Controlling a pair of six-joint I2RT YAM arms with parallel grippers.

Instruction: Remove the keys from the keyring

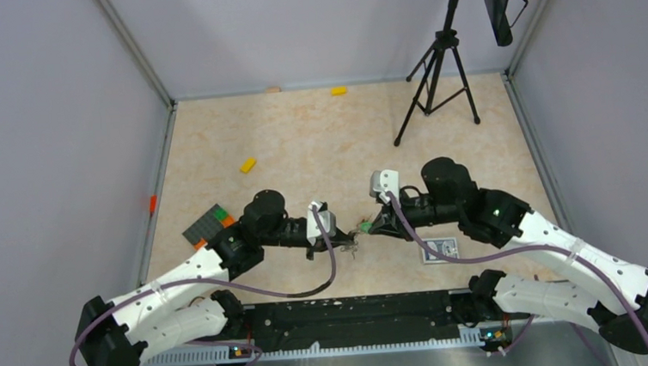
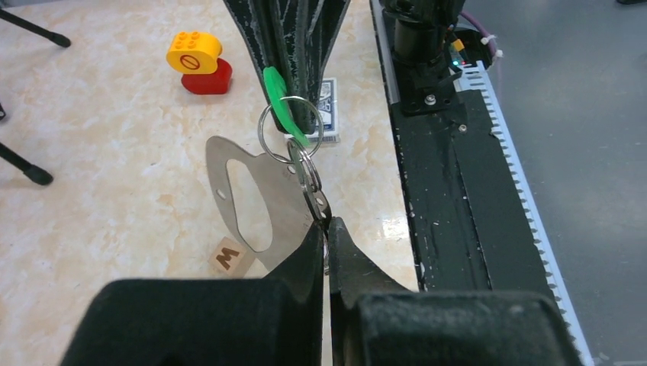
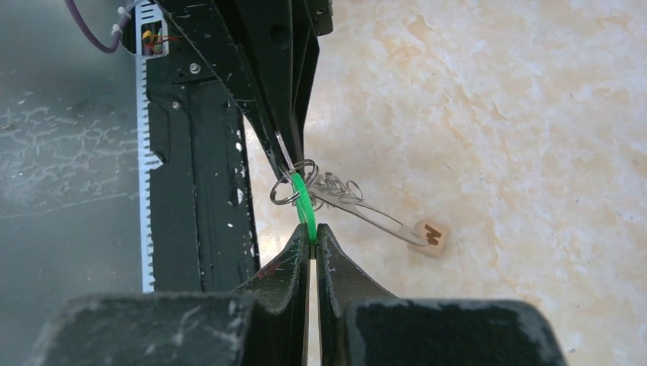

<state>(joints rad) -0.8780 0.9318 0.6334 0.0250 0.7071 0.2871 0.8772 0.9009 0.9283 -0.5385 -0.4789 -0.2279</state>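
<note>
The keyring [image 2: 252,191], a flat grey D-shaped loop, hangs well above the table between my two grippers. My left gripper [image 2: 328,227] is shut on its lower edge, where the silvery keys [image 2: 309,171] bunch. A thin wire ring [image 2: 286,122] links them to the green-headed key [image 2: 281,103]. My right gripper [image 3: 313,231] is shut on that green key [image 3: 303,200]. From the right wrist the keyring [image 3: 374,213] shows edge-on, slanting down toward a wooden cube. From above, both grippers [image 1: 346,243] [image 1: 368,226] meet tip to tip at the table's near middle.
A small wooden cube marked M [image 2: 231,258] lies under the keyring. A card deck [image 1: 440,249] sits by the right arm. Yellow and red bricks [image 2: 198,61], a grey block [image 1: 209,225], a black tripod [image 1: 438,80] and the black base rail [image 1: 356,314] surround the spot.
</note>
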